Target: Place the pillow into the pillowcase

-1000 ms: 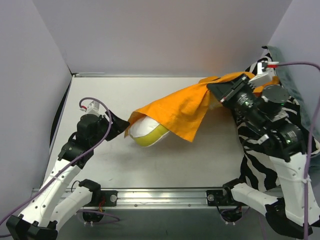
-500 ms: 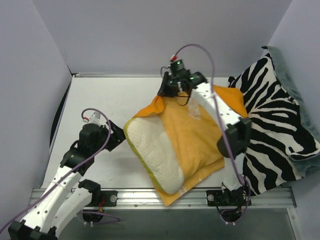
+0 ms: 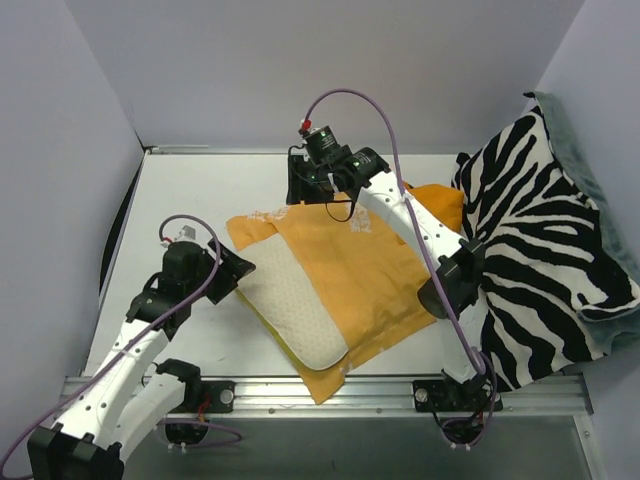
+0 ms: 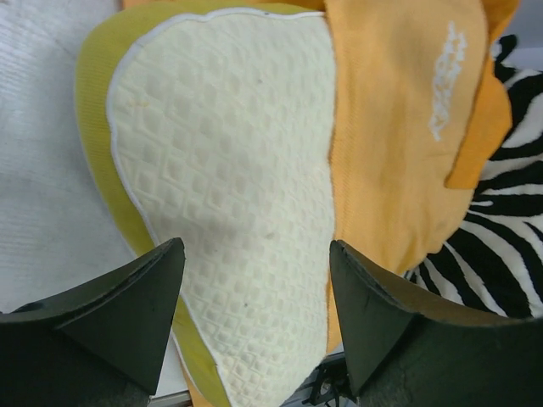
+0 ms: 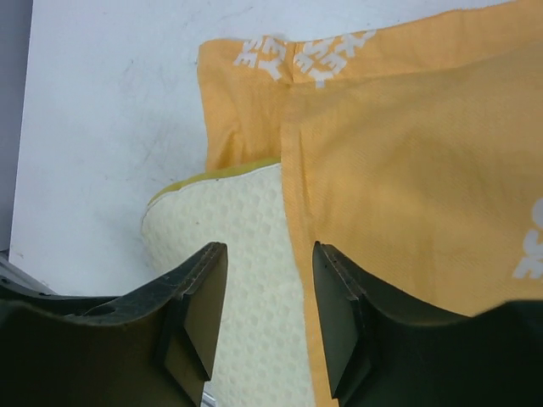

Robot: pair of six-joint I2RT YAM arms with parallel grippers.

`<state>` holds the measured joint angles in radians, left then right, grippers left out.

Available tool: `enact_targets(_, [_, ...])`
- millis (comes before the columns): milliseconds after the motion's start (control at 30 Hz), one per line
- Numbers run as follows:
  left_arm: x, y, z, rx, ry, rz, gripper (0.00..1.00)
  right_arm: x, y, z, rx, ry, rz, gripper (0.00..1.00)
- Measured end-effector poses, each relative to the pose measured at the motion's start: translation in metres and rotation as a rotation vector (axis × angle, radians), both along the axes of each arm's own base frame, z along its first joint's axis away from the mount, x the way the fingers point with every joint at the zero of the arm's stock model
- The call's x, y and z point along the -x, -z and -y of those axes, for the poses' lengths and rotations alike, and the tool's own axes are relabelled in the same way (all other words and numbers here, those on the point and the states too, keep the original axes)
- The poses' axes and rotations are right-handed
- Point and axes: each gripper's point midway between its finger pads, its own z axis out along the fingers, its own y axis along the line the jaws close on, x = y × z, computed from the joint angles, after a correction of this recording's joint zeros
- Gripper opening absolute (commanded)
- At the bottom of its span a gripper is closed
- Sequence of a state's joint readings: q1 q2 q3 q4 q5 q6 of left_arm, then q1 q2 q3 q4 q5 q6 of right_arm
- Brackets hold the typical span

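The cream-white pillow (image 3: 293, 308) lies on the table with its right part inside the orange pillowcase (image 3: 355, 270). Its left strip with the yellow-green trim sticks out. My left gripper (image 3: 243, 268) is open at the pillow's left edge. In the left wrist view the gripper (image 4: 254, 248) has its jaws apart over the pillow (image 4: 229, 161), beside the pillowcase (image 4: 399, 127). My right gripper (image 3: 303, 187) is open and empty above the far edge of the case. In the right wrist view the gripper (image 5: 270, 253) hangs over the case's open hem (image 5: 407, 170) and the pillow (image 5: 242, 216).
A zebra-striped cushion (image 3: 540, 240) leans at the right side against the wall, also showing in the left wrist view (image 4: 513, 161). The metal rail (image 3: 320, 385) runs along the near edge, where a corner of the case overhangs. Grey walls close the table on three sides.
A second ago my right gripper held the case lifted at the right. It now lies flat over the pillow and is let go. My right gripper has moved left along the far edge.
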<state>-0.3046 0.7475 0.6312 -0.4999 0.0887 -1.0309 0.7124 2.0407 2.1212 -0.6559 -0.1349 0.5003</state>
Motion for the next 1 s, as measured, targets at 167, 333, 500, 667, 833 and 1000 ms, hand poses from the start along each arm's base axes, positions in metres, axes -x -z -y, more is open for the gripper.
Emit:
enact_targets(167, [-0.008, 0.027, -0.005, -0.026, -0.031, -0.094, 0.81, -0.019, 0.01, -0.008, 0.046, -0.025, 0.04, 0.55])
enact_targets(333, [-0.013, 0.042, -0.013, -0.015, -0.081, -0.142, 0.8, -0.031, 0.072, -0.028, 0.135, -0.069, -0.004, 0.6])
enact_targets(500, [-0.028, 0.04, -0.023, -0.075, -0.101, -0.22, 0.8, -0.01, 0.122, -0.038, 0.192, -0.133, -0.097, 0.59])
enact_targets(667, [-0.076, -0.025, -0.037, -0.135, -0.133, -0.118, 0.81, 0.033, 0.175, -0.033, 0.232, -0.207, -0.243, 0.52])
enact_targets(833, [-0.089, -0.037, -0.047, -0.188, -0.123, -0.086, 0.81, 0.088, 0.17, -0.021, 0.195, -0.281, -0.314, 0.65])
enact_targets(1000, [-0.108, 0.012, -0.041, -0.258, 0.022, -0.217, 0.78, 0.134, 0.081, 0.007, 0.123, -0.277, -0.27, 0.82])
